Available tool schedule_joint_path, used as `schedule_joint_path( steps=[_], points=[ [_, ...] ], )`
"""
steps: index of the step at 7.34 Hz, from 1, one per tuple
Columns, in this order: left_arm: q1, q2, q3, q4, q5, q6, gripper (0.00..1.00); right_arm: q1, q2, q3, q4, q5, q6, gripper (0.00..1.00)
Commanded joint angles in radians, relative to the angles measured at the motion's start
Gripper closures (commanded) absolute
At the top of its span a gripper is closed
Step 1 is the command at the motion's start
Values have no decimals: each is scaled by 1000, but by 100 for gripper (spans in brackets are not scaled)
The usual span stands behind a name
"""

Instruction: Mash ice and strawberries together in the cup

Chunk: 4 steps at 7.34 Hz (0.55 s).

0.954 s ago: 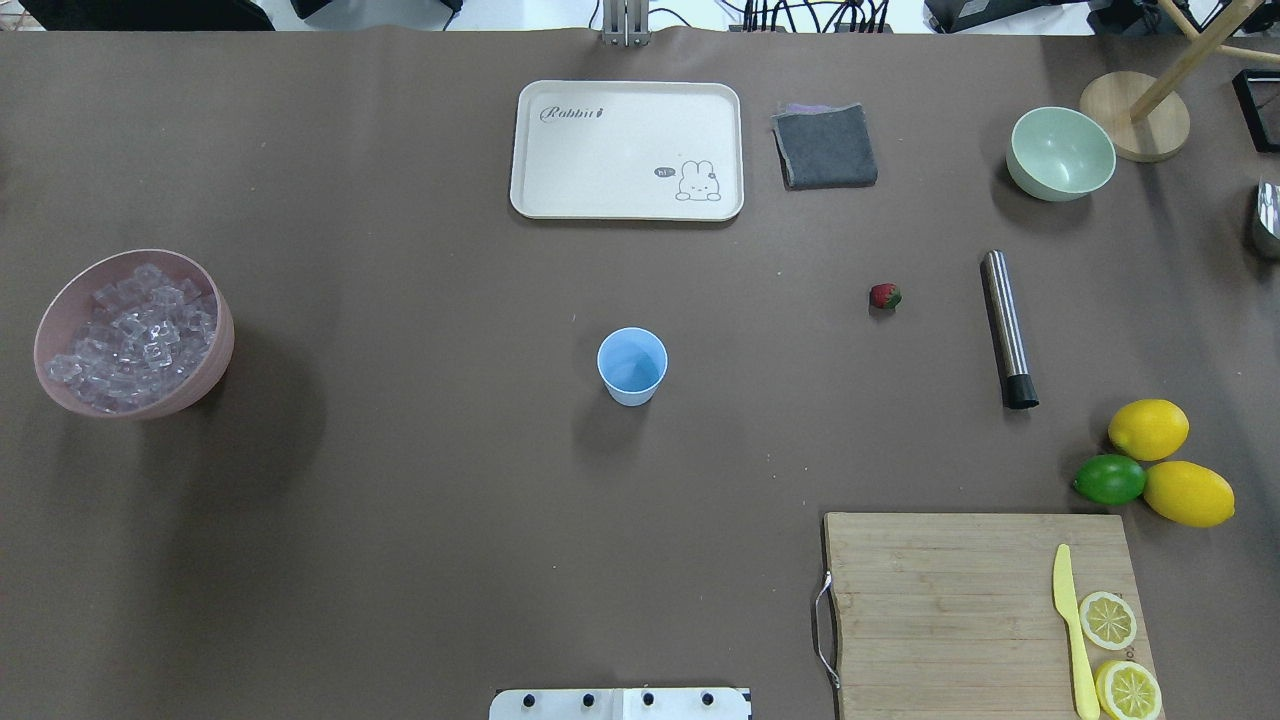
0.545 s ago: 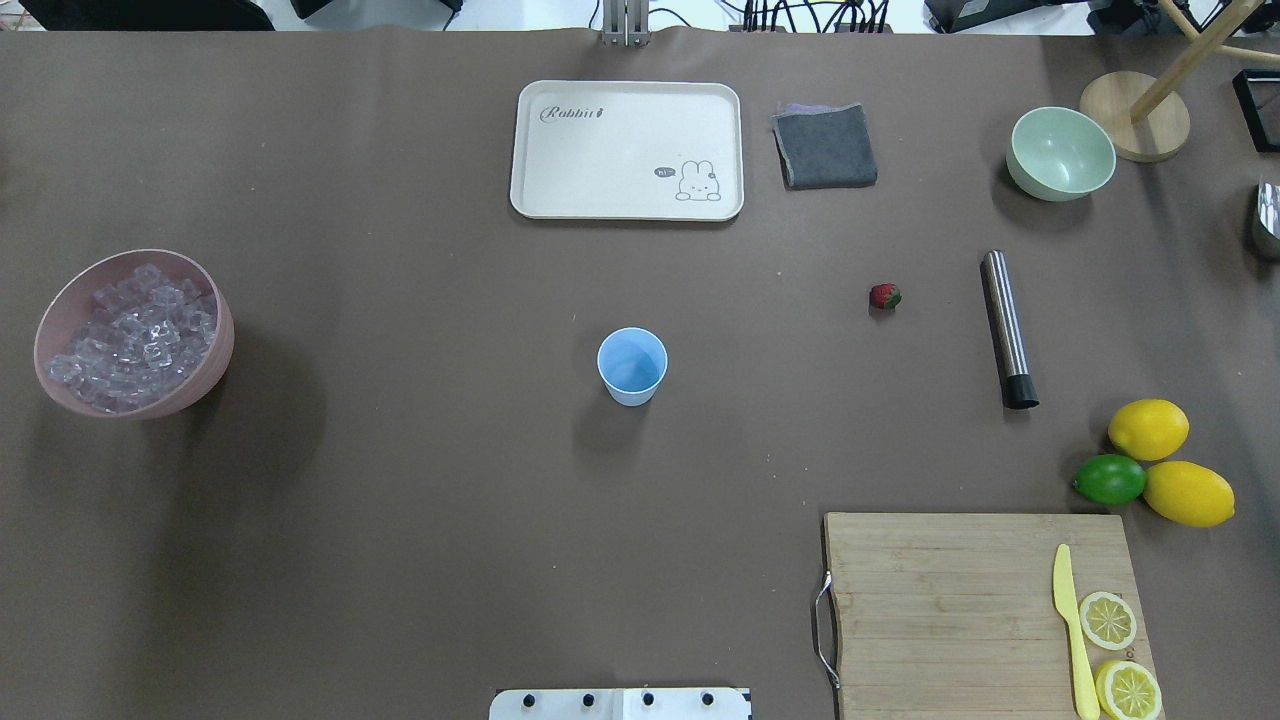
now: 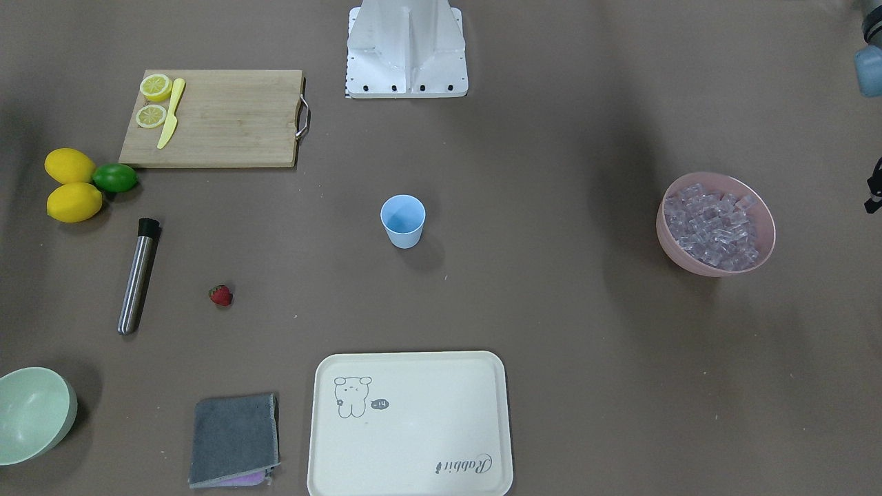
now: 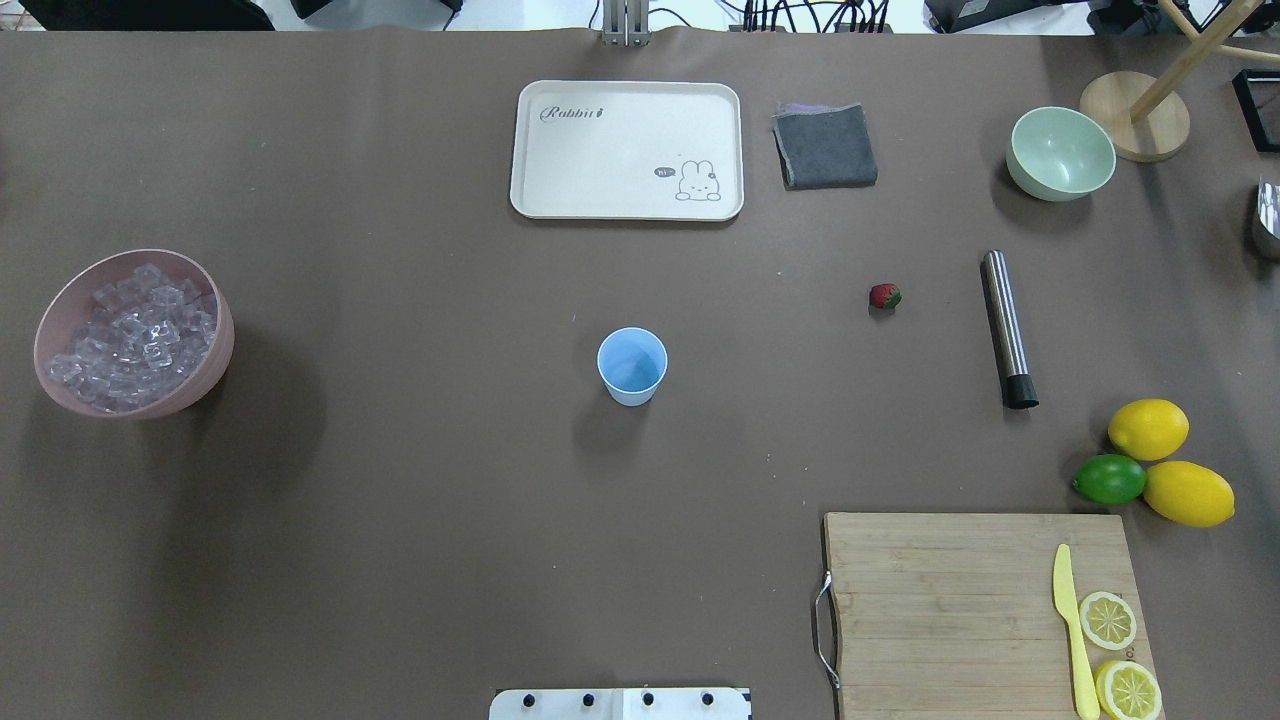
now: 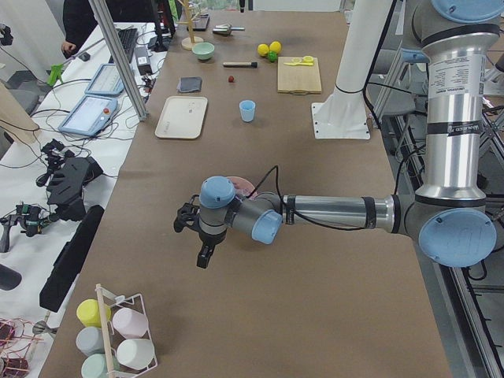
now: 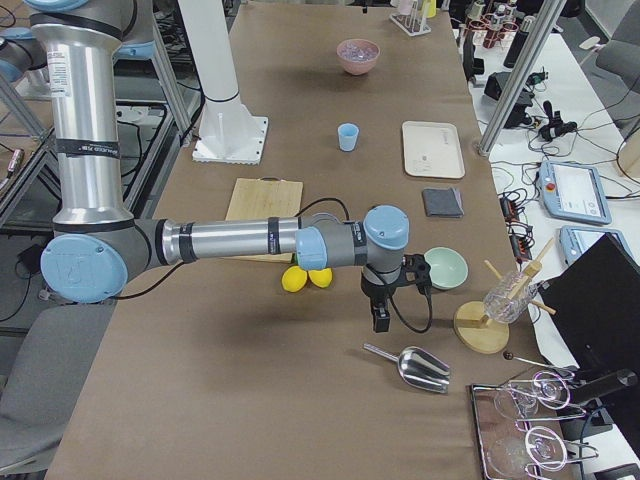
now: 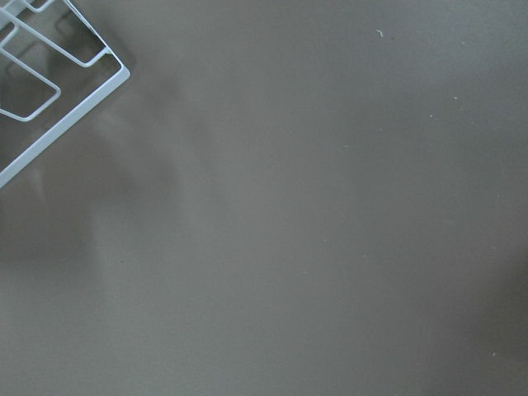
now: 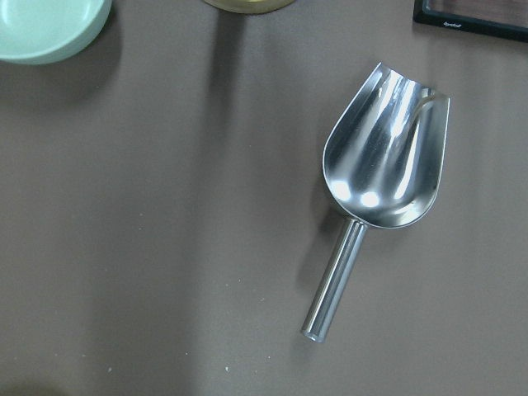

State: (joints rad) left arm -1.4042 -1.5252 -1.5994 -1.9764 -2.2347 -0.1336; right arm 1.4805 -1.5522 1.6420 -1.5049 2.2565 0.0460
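cup [image 4: 632, 366] upright mid-tabletop [image 4: 400, 520]. strawberry [image 4: 885, 295] well to its right, near steel muddler [image 4: 1006, 328]. ice [image 4: 130, 335] piled in pink bowl [image 4: 222, 345], far left. left tool [image 5: 204, 257] and right tool [image 6: 381, 318] hover at tabletop ends; apart or together: cannot tell.

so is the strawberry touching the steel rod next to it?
Apart. The overhead view shows the strawberry and the steel rod with a strip of bare table between them; the front-facing view shows the same gap.
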Motion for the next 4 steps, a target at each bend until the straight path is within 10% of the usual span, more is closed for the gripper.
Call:
schedule_joint_path(
  steps=[1,4],
  points=[
    [-2,-9,-2,14,0,2,2,0,0,-1,0,0,0,0],
    [-2,-9,-2,10,-2,3,2,1,-3,-1,0,0,0,0]
  ],
)
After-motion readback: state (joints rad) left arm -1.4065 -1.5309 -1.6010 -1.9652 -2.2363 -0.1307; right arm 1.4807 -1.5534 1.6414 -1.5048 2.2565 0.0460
